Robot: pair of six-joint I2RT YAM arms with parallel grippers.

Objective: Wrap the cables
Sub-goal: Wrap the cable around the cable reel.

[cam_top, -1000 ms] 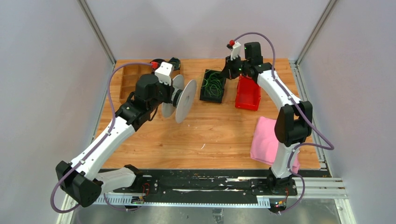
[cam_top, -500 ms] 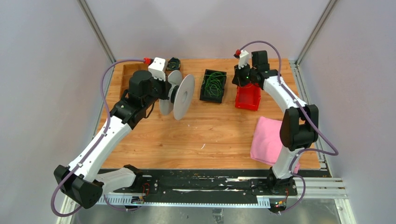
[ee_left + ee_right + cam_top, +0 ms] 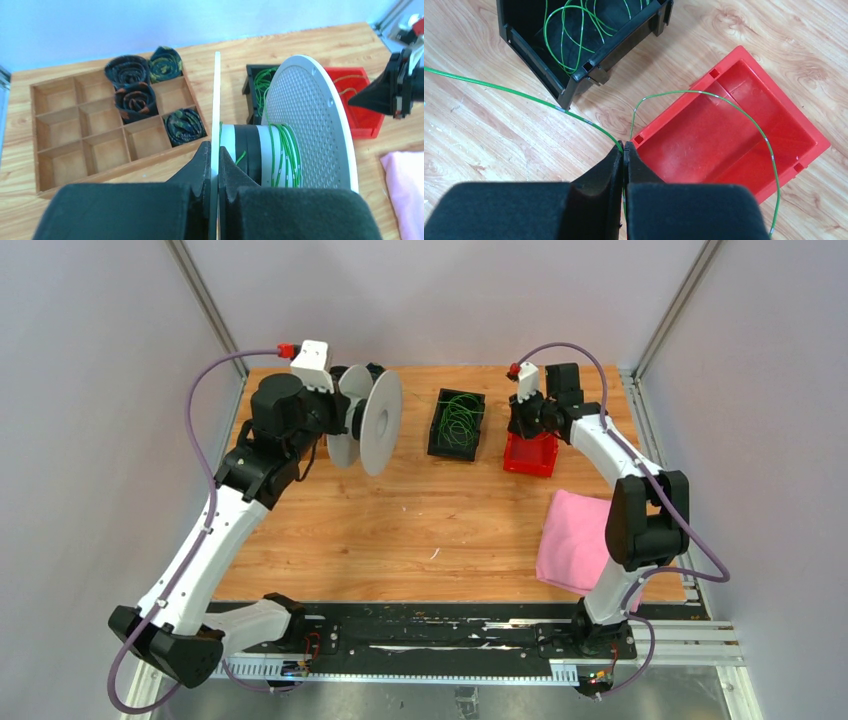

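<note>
My left claw (image 3: 214,161) is clenched on the thin near flange of the grey spool (image 3: 306,115), the two black fingers pressing the disc edge from both sides, and I hold the spool in the air above the far left part of the wooden table (image 3: 420,525), with its axis about level. On the hub between the two flanges there are several green windings (image 3: 281,155), thin and a little loose, lying side by side over the white and black bands. My right claw (image 3: 624,154) is closed tight, and it pinches one green cable (image 3: 561,108) at the fingertips, just beside the corner of the red bin (image 3: 804,145). This cable is very thin and bright green. One part goes away to the left over the wood, passing the corner of the black bin (image 3: 539,67), and the other part rises from my fingertips and makes a wide arc above the red bin. The other cables (image 3: 574,35) lie inside the black bin as round green loops crossing one over another. Behind the spool I see a wooden tray (image 3: 65,137) with small dark bundles (image 3: 131,82) in some compartments. A pink cloth (image 3: 572,540) lies near my right arm.
</note>
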